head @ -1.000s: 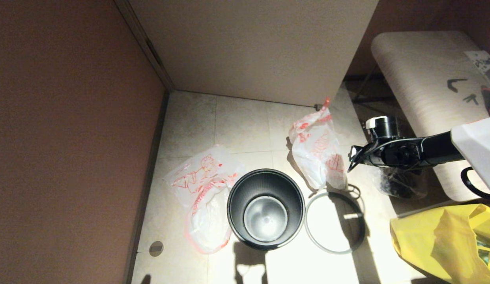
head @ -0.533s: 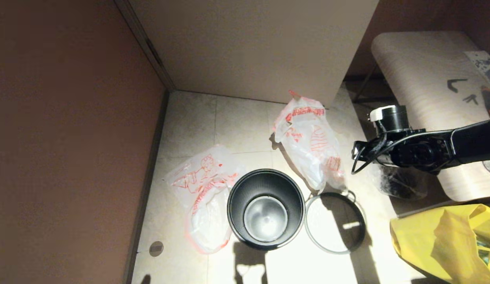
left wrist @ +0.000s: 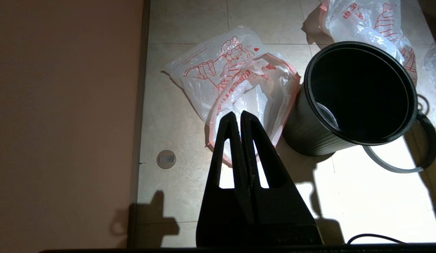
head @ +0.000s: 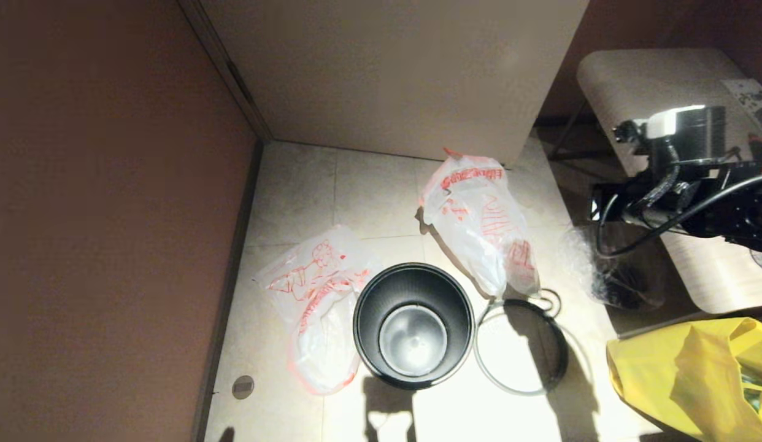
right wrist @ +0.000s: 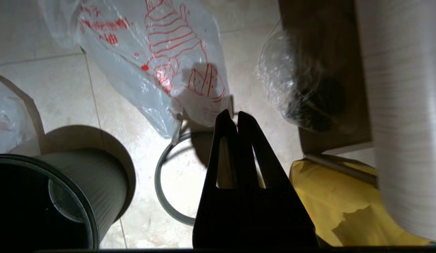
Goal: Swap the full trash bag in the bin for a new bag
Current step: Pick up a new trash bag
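The black bin (head: 411, 288) stands bagless on the floor tiles, its shiny metal bottom showing. Its loose grey ring rim (head: 521, 388) lies flat on the floor just right of it. The full trash bag (head: 479, 227) rests slumped on the floor behind the ring, touched by no gripper. Left of the bin the new bag (head: 313, 294) lies limp and flat. My left gripper (left wrist: 237, 114) hangs shut and empty above the new bag (left wrist: 225, 77). My right gripper (right wrist: 232, 114) is shut and empty, raised above the ring (right wrist: 165, 196); its arm (head: 681, 184) is at the right.
A yellow bag (head: 694, 374) sits at the front right. A clear plastic wrap with something dark in it (head: 608, 276) lies beside a pale bench (head: 651, 104). A brown wall (head: 111, 215) borders the left, and a round floor cover (head: 242, 386) sits near it.
My right arm has drawn back to the right and upward, away from the full trash bag. The bag has tipped leftward and settled on the floor.
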